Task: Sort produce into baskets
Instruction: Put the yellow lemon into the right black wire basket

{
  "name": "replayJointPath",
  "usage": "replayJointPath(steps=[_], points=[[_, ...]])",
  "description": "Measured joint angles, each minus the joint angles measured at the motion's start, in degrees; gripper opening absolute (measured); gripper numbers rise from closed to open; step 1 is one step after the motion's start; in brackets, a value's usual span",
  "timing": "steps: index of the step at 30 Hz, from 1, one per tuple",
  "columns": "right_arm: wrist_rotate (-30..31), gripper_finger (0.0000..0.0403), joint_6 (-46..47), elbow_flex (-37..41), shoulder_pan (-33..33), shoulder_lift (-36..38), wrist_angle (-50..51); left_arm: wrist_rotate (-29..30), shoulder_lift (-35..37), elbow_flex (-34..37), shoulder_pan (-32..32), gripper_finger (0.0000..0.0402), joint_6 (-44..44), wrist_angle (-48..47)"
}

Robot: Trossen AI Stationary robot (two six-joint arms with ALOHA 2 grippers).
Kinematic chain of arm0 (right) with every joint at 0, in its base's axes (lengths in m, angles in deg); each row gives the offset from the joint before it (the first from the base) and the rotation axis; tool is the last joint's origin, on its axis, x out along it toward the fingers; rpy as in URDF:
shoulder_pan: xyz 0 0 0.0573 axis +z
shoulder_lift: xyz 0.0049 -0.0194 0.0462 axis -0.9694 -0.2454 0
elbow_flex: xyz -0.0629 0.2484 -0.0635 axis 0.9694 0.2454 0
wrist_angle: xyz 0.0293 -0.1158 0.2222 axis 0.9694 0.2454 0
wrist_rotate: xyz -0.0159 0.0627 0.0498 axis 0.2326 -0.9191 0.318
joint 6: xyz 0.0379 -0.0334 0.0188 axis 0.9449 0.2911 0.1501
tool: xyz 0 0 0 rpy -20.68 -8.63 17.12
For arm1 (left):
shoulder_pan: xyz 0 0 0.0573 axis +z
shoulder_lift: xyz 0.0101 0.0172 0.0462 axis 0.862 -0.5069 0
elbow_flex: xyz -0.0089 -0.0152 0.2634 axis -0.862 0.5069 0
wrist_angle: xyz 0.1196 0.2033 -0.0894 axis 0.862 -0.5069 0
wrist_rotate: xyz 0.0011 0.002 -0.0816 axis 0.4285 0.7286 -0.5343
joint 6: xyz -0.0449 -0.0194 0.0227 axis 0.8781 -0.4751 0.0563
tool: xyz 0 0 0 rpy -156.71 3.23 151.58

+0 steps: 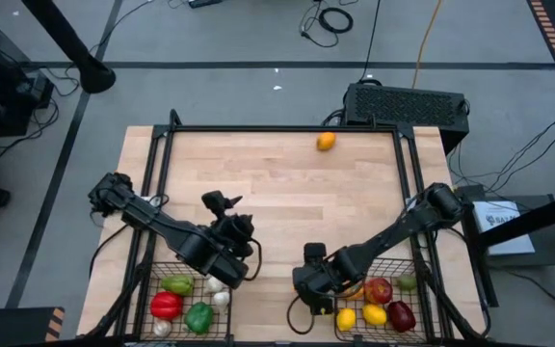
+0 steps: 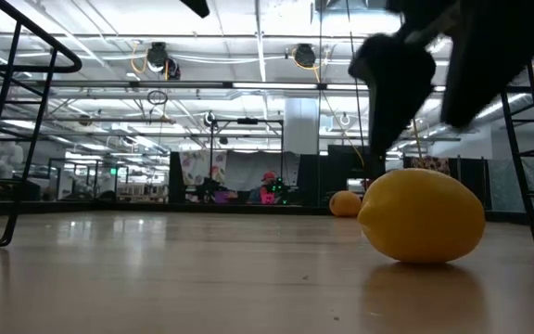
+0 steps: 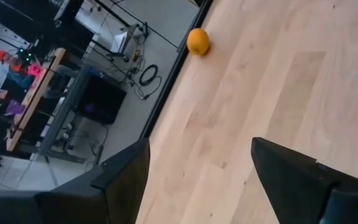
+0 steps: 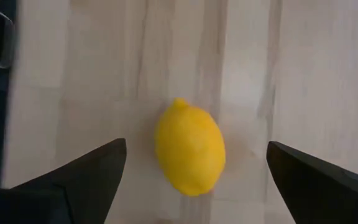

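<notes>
A smooth, oval yellow lemon [image 4: 190, 149] with a small nub at one end lies on the pale wood-grain tabletop [image 1: 277, 183], near its front edge. The right gripper [image 4: 194, 180] hangs over it, jaws spread wide and empty; in the high view that arm hides the lemon. Near the far edge sits a round orange [image 1: 326, 142]. The left gripper [image 3: 197, 180] is parted and empty, raised high over the wood just behind the left wire-mesh basket [image 1: 183, 304] at the front edge.

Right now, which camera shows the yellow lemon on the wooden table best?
The right wrist view: the yellow lemon lies whole between the open right gripper. The low view shows its side. The high view hides it under the arm; the left wrist view misses it.
</notes>
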Motion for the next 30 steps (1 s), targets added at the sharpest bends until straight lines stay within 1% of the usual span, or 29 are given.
replayJointPath(steps=[4, 8, 12, 15, 24, 27, 30], points=[[-1.55, 0.038, -0.83, -0.56, -0.84, -2.77, 0.12, 0.02, 0.28, 0.61, 0.06, 0.0286, -0.05, 0.01], [-3.01, 0.038, -2.41, -2.8, -1.43, -5.72, 0.81, 0.23, 0.26, 0.63, 0.15, 0.0286, -0.46, 0.34], [-3.06, 0.038, -2.51, -4.89, -1.64, -8.1, 5.63, 0.39, 0.26, 0.63, 0.1, 0.0286, -0.44, 0.36], [-3.06, 0.038, -2.51, -5.07, -1.77, -9.46, 7.51, 0.48, 0.24, 0.63, 0.1, 0.0286, -0.42, 0.38], [-4.15, 0.0377, -2.72, -5.07, -1.89, -11.22, 6.79, 0.93, 0.22, 0.63, 0.1, 0.0286, -0.15, 0.62], [-4.27, 0.0364, -2.3, -5.07, -1.87, -11.22, 6.75, 1.07, 0.19, 0.63, 0.1, 0.0286, -0.15, 0.7], [-4.39, 0.0334, -0.74, -5.07, -1.95, -11.15, 6.66, 1.33, 0.19, 0.63, 0.12, 0.0286, -0.21, 1.37]])
